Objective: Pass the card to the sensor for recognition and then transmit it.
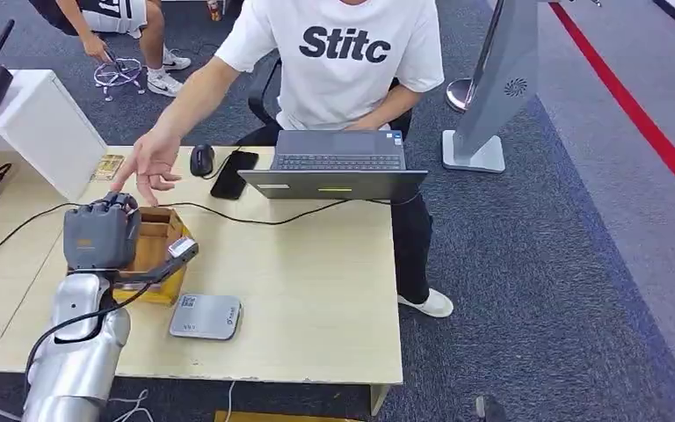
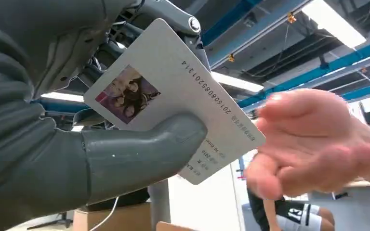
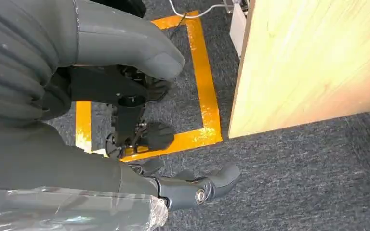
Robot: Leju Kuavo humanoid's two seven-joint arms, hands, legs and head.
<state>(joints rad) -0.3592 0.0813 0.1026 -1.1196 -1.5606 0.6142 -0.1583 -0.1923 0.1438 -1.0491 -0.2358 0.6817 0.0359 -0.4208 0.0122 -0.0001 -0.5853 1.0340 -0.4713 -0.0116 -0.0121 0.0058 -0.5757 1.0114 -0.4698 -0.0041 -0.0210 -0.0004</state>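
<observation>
card [image 2: 173, 96] in left robot hand [image 2: 96, 159] | wooden table [image 1: 316, 281] | grey carpet [image 1: 536, 264]

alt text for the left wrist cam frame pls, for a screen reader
The robot's left hand holds a pale ID card, its thumb pressed across the face beside a small photo and a printed number. A person's open hand, blurred, reaches toward the card's far edge; ceiling beams and lights lie behind.

Robot test lab/office: light wood-top table [image 1: 316, 290] on grey carpet w/ yellow floor tape [image 3: 207, 96]; open dark laptop [image 1: 338, 164] at table's far edge; exposed blue ceiling beams [image 2: 318, 72].
</observation>
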